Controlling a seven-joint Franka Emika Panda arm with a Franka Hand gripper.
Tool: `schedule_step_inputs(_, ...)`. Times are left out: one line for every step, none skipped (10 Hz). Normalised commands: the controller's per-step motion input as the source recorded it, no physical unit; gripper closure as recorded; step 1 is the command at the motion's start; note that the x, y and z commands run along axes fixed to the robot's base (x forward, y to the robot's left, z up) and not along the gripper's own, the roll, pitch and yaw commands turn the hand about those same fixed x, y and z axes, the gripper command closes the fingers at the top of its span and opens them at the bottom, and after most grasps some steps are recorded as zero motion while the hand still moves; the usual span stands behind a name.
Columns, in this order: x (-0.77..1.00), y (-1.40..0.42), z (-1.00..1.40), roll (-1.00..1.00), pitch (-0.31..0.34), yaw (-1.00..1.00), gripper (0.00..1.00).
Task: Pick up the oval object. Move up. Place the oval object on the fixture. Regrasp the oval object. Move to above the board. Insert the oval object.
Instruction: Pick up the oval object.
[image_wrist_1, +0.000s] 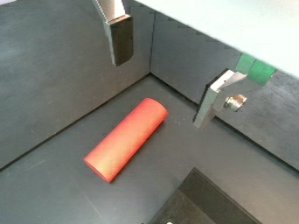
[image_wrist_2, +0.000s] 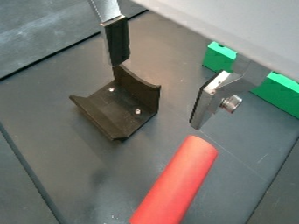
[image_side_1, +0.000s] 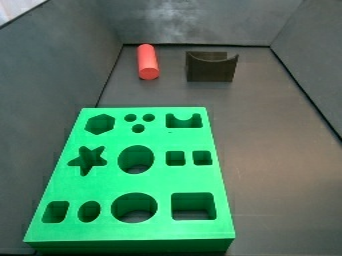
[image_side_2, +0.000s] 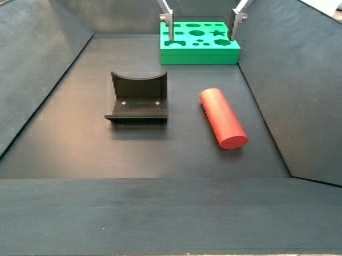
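Two silver fingers (image_wrist_1: 121, 39) frame the upper half of a wrist view, spread wide with nothing between them; the gripper (image_wrist_1: 163, 79) hangs above the dark floor, and the oval object (image_wrist_1: 126, 138) lies flat below, offset toward the lower left of the frame, its long axis running from lower left to upper right.

In a wrist view the same open gripper (image_wrist_2: 160, 87) stands over the fixture (image_wrist_2: 121, 107) at centre left, while the red-orange peg fills the lower centre, untouched. A green corner of the board (image_wrist_2: 219, 55) shows at the upper right.

In a side view the peg (image_side_1: 147, 60) lies in the upper left, just left of the fixture (image_side_1: 210, 65), the two apart; the board (image_side_1: 131, 178) fills the lower half. The gripper is not in this frame.

In a side view only the finger tips (image_side_2: 166, 17) show at the top edge, above the board (image_side_2: 199, 43). The peg (image_side_2: 223, 117) lies right of the fixture (image_side_2: 136, 97). Picking up is not yet done; I judge the jaws must straddle the peg across its short width.
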Motion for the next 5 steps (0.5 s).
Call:
schedule_step_inputs(-0.01,-0.02,-0.35,-0.02,-0.07,0.0,0.0)
schedule_step_inputs(0.0,-0.1,-0.54,0.0,-0.091,0.07,0.0)
schedule_step_inputs(0.0,-0.12,-0.67,-0.01,-0.053,0.16,0.0)
schedule_step_inputs(0.01,-0.07,-0.71,0.0,-0.014,0.31,0.0)
schedule_step_inputs(0.04,-0.02,-0.49,0.0,0.0,0.47,0.0)
